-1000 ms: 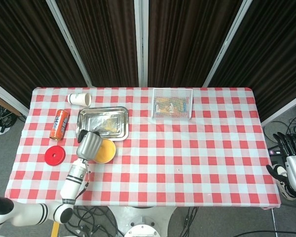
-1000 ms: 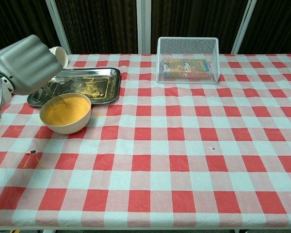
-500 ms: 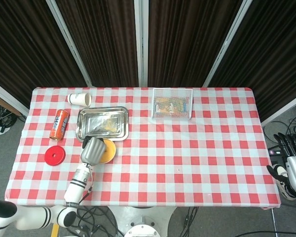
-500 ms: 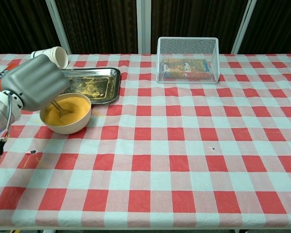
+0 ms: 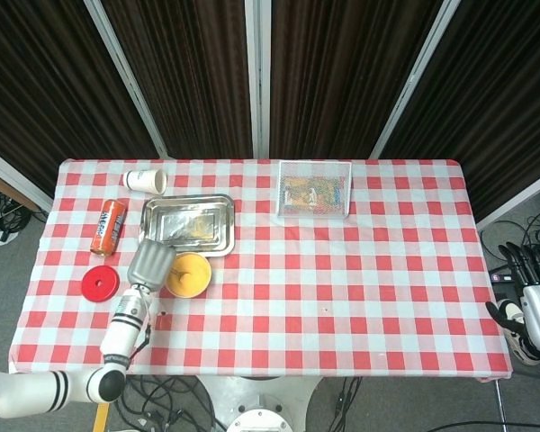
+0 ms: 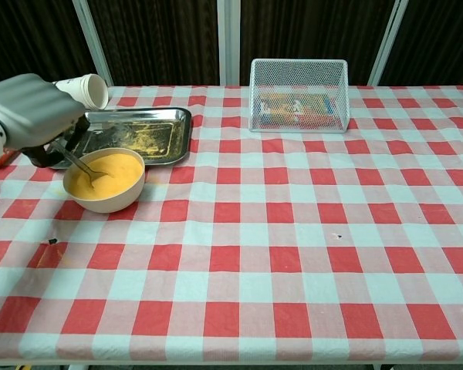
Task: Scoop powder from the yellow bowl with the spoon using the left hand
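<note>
Left hand [image 6: 32, 116] at far left of chest view, fingers curled round spoon [image 6: 79, 164] handle, spoon slanting down, tip in yellow powder. Yellow bowl [image 6: 105, 180] left of centre, just in front of metal tray [image 6: 136, 136]. Paper cup [image 6: 85, 89] on its side behind tray. Wire basket [image 6: 298, 95] at upper centre. Right hand [image 5: 531, 301] at right edge of head view, off table, fingers apart, holding nothing.

A matt checked cloth [image 6: 293, 231] covers the worktop, and beside the glossy, smooth bowl [image 6: 108, 196] of fine matt powder [image 6: 112, 174] lies a shiny metal tray [image 6: 150, 131], its floor dulled by rough dusty residue. A thin metal spoon [image 6: 77, 163] dips into the powder, held by the left robot hand [image 6: 32, 116] in its smooth grey matt shell. Beyond the tray lies a paper cup [image 6: 89, 90], and well right of it stands a fine white wire-mesh basket [image 6: 297, 96].
</note>
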Available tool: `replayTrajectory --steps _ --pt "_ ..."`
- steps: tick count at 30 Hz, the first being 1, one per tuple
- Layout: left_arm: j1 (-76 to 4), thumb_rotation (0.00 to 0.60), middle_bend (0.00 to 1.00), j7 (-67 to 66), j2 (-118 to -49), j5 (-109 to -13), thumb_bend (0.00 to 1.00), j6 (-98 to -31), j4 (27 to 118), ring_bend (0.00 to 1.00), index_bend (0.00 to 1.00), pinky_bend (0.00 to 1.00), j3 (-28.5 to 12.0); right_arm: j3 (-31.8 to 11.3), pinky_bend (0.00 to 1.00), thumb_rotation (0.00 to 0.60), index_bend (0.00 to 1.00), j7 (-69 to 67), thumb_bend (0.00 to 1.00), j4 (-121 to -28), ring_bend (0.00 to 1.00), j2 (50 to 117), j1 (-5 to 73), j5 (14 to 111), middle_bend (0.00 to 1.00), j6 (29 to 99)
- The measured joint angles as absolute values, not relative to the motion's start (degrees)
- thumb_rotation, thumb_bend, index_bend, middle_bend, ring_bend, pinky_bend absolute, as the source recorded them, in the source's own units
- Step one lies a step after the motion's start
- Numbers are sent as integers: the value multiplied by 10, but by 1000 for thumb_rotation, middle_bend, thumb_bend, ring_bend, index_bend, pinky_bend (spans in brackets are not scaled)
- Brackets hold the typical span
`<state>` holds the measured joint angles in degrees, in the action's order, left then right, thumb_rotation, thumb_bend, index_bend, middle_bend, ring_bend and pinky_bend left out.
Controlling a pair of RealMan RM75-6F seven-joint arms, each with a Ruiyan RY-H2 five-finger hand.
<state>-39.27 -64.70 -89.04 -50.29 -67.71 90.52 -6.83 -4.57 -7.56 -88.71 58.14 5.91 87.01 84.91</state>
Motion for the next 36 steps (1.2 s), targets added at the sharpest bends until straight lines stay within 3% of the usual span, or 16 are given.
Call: replayTrajectory --steps 7,27,36 --pt "-394 600 976 -567 -837 -462 428 -640 934 943 664 930 -95 -45 0 600 0 -73 173 -890 0 580 58 872 65 851" --pt "-413 600 976 -461 -782 -437 429 -595 973 944 665 930 -89 -45 0 600 0 -70 173 -894 0 579 57 873 65 853" --pt "-419 600 976 -529 -799 -498 429 -659 954 943 664 930 -51 -45 0 600 0 -67 173 -896 0 579 58 873 65 851"
